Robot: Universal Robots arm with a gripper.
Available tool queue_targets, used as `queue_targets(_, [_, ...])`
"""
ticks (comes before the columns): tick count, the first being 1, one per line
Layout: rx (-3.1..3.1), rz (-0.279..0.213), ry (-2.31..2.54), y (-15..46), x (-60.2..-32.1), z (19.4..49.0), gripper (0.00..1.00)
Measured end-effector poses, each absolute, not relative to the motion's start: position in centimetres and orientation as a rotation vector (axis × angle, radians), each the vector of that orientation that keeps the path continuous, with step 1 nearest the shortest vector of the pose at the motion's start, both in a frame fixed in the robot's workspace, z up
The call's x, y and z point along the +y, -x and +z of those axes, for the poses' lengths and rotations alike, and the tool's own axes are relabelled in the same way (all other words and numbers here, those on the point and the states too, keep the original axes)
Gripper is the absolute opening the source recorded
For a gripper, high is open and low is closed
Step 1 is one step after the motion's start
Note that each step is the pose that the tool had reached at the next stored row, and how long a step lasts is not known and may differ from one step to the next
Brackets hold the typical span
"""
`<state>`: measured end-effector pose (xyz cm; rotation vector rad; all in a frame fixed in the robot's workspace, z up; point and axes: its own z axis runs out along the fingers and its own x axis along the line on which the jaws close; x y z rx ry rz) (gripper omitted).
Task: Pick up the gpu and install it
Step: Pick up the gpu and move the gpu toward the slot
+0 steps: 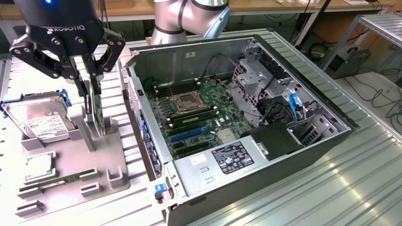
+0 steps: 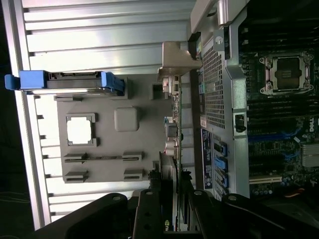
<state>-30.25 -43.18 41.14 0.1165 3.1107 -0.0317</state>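
The gpu (image 1: 95, 112) stands on edge in a slot of the grey holder (image 1: 94, 160), at the exterior view's left, beside the open computer case (image 1: 301, 141). My gripper (image 1: 88, 88) comes down from above, its two black fingers closed against the faces of the card's upper part. In the wrist view the gpu (image 2: 172, 134) runs away from the gripper (image 2: 172, 211) as a thin green edge ending in its silver bracket (image 2: 175, 62). The card's lower edge still sits at the holder. The motherboard (image 1: 195, 117) with its blue slots (image 1: 188, 135) lies inside the case.
The holder also carries a silver hard drive (image 1: 37, 123) with blue rails, a processor chip (image 1: 39, 167) and a memory stick (image 1: 55, 183). The case wall (image 1: 135, 108) rises close beside the gpu. Drive cages and cables (image 1: 276, 99) fill the case's far side.
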Motion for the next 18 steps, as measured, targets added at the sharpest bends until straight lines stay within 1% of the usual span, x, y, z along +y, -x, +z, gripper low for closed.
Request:
queue_targets(12, [3.111,-0.032,-0.117,30.2,-43.2,41.8,0.26])
queue_targets(15, [3.111,-0.032,-0.117,30.2,-43.2,42.8,0.26])
queue_targets(18, [3.111,-0.032,-0.116,30.1,-43.2,42.8,0.26])
